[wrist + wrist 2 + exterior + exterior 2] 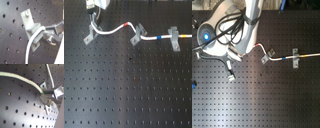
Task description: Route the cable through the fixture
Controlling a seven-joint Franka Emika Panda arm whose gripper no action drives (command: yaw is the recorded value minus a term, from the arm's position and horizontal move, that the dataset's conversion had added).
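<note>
The white cable (114, 30) runs from my gripper (94, 20) at the first exterior view's top left, past a red band (125, 24), through two grey clips to the right edge. The light-grey fixture (89, 35) stands just below my gripper. In the first wrist view the cable (33, 40) crosses the fixture (31, 25) at its prongs and ends at my fingers (53, 31). I cannot tell if it sits fully in the slot. The gripper is shut on the cable, as the second wrist view (48, 95) also shows. In the second exterior view the arm hides much of the fixture (231, 76).
A darker narrow clip (139, 34) and a blocky T-shaped clip (174, 39) hold the cable further right, with blue (159, 36) and yellow (185, 36) bands near them. The black perforated board (129, 90) lies under everything. The arm's base and black hoses (222, 25) fill the second exterior view's upper left.
</note>
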